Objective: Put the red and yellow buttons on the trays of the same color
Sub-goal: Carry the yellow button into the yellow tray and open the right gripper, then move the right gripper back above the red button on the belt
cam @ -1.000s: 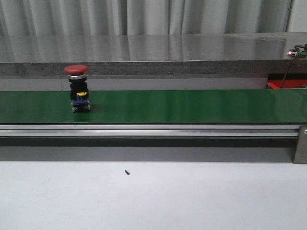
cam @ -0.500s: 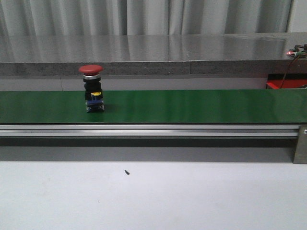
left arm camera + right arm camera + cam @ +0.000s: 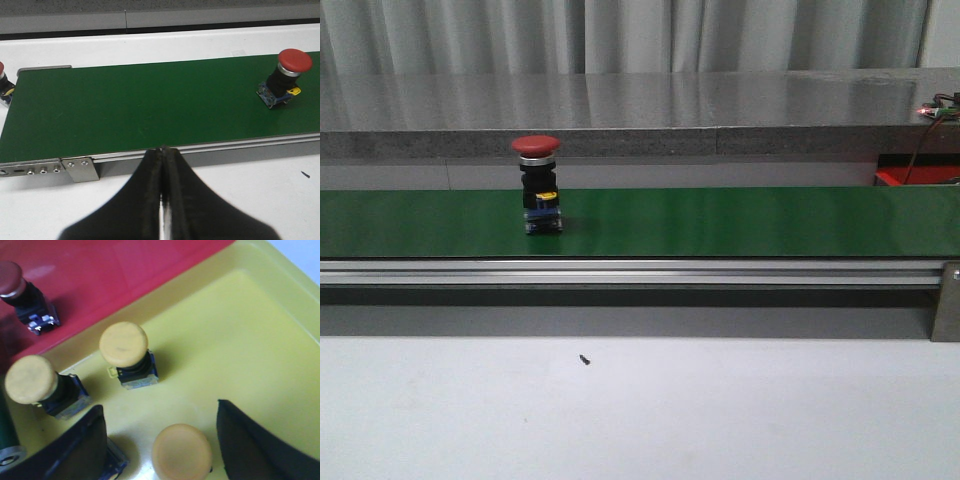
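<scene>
A red button (image 3: 538, 185) stands upright on the green belt (image 3: 740, 222), left of the middle; it shows in the left wrist view as the red button (image 3: 287, 76). My left gripper (image 3: 162, 149) is shut and empty, short of the belt's near rail. My right gripper (image 3: 160, 408) hangs open over the yellow tray (image 3: 250, 330). A yellow button (image 3: 182, 452) stands on that tray between its fingers, with a gap on each side. Two more yellow buttons (image 3: 125, 347) (image 3: 32, 380) stand on the tray. Another red button (image 3: 15, 282) sits on the red tray (image 3: 115, 275).
One more red button (image 3: 3, 85) shows partly beyond the belt's end. A blue base (image 3: 117, 460) peeks out under one right finger. A metal rail (image 3: 640, 270) runs along the belt's front, and a small dark screw (image 3: 585, 359) lies on the white table. The red tray's edge (image 3: 900, 177) lies far right.
The red button has travelled to the right along the belt, still upright. Nothing else in the front view has moved.
</scene>
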`<state>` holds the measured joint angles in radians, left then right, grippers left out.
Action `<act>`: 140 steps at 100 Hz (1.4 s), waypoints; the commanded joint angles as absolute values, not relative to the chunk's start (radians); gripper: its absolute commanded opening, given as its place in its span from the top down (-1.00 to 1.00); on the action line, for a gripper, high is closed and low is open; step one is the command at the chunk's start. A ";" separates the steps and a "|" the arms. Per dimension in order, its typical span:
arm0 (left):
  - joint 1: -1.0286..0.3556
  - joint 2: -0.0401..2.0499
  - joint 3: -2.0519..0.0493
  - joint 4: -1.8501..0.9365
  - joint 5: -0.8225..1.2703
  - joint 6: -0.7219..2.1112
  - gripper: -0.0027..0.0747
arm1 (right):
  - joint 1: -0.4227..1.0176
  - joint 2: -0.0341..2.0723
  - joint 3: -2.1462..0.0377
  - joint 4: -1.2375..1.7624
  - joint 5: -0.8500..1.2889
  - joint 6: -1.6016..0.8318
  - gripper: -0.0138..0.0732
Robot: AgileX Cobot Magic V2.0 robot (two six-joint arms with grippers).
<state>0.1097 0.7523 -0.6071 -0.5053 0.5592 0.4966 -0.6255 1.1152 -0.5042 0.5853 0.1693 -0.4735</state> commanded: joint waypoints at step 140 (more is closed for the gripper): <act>0.100 0.748 -0.634 -0.535 0.503 0.498 0.98 | 0.143 1.131 -0.990 0.165 0.538 -0.080 0.94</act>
